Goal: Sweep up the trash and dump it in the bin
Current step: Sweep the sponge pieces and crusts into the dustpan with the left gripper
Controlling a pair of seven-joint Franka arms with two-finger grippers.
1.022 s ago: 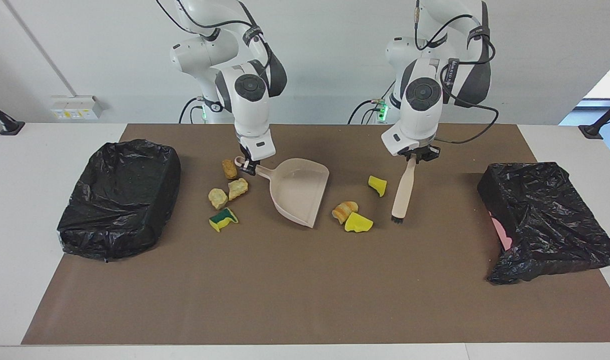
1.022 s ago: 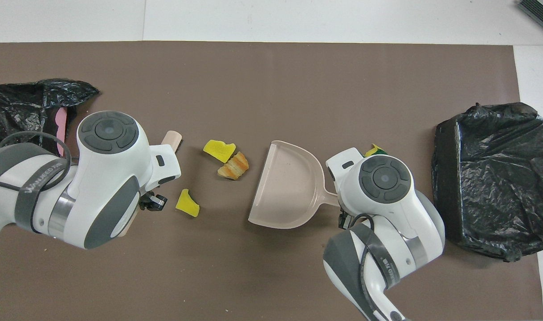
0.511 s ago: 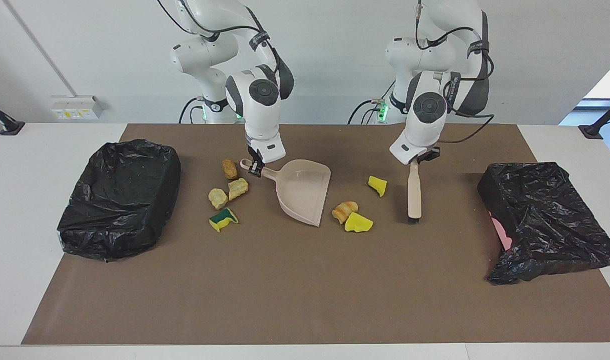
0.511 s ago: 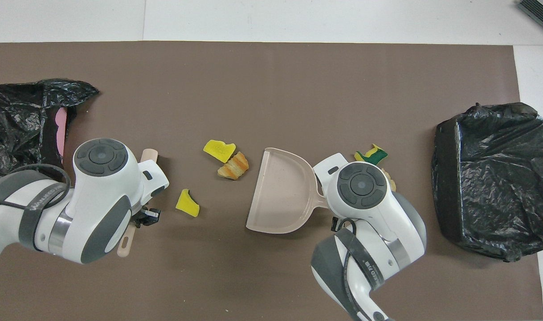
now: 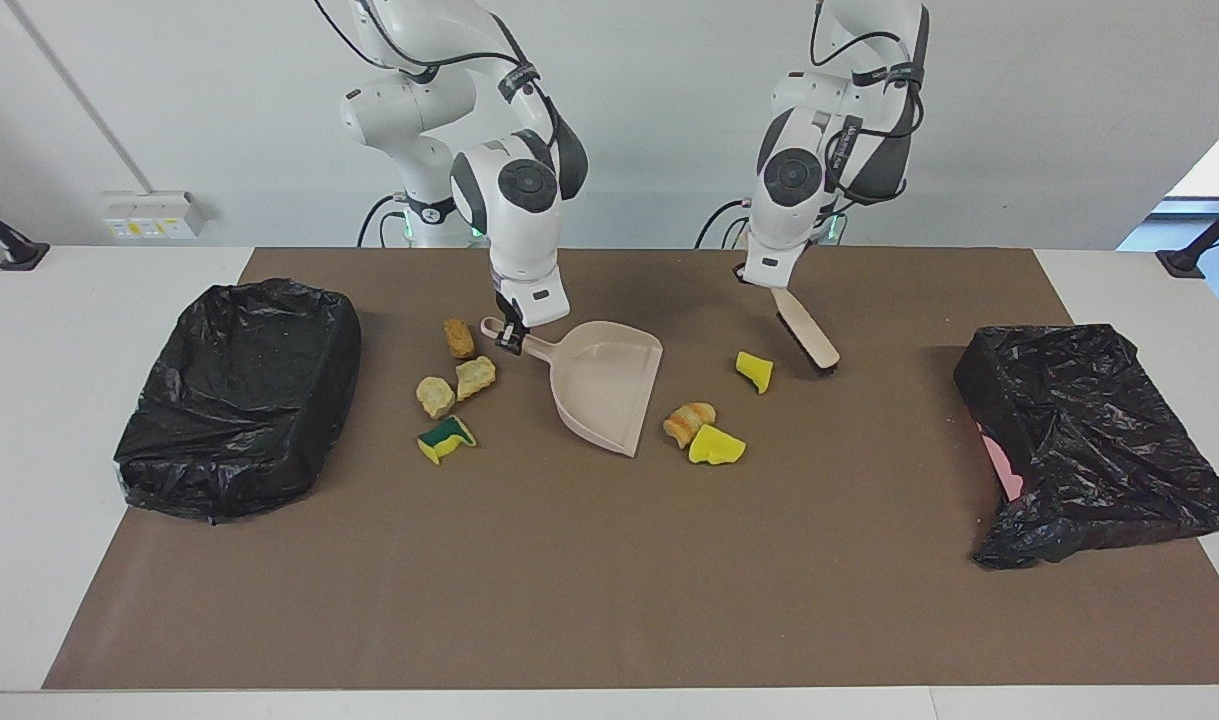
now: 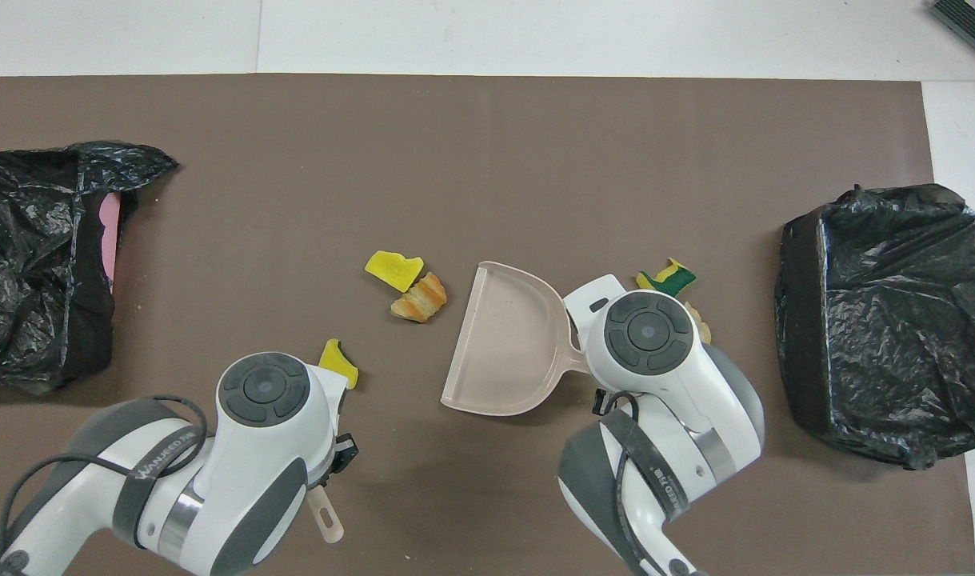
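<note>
Both arms held their sweeping tools over the brown mat, with the trash scattered around the dustpan.

The right gripper (image 5: 510,337) was clamped on the handle of the beige plastic dustpan (image 5: 609,385), whose pan rested on the brown mat (image 5: 589,580). The left gripper (image 5: 759,283) was closed on the handle of the beige brush (image 5: 807,340), holding it tilted with the bristle end low, beside a yellow sponge chunk (image 5: 755,370). An orange-brown bread-like lump (image 5: 689,420) and another yellow sponge piece (image 5: 716,446) lay touching at the pan's open edge. By the handle lay a brown bread lump (image 5: 458,338), two pale yellow lumps (image 5: 456,387) and a yellow-and-green sponge (image 5: 445,438). Two bins lined with black bags sat at the table's ends: one (image 5: 239,395) at the right arm's end, one (image 5: 1089,440) at the left arm's.
</note>
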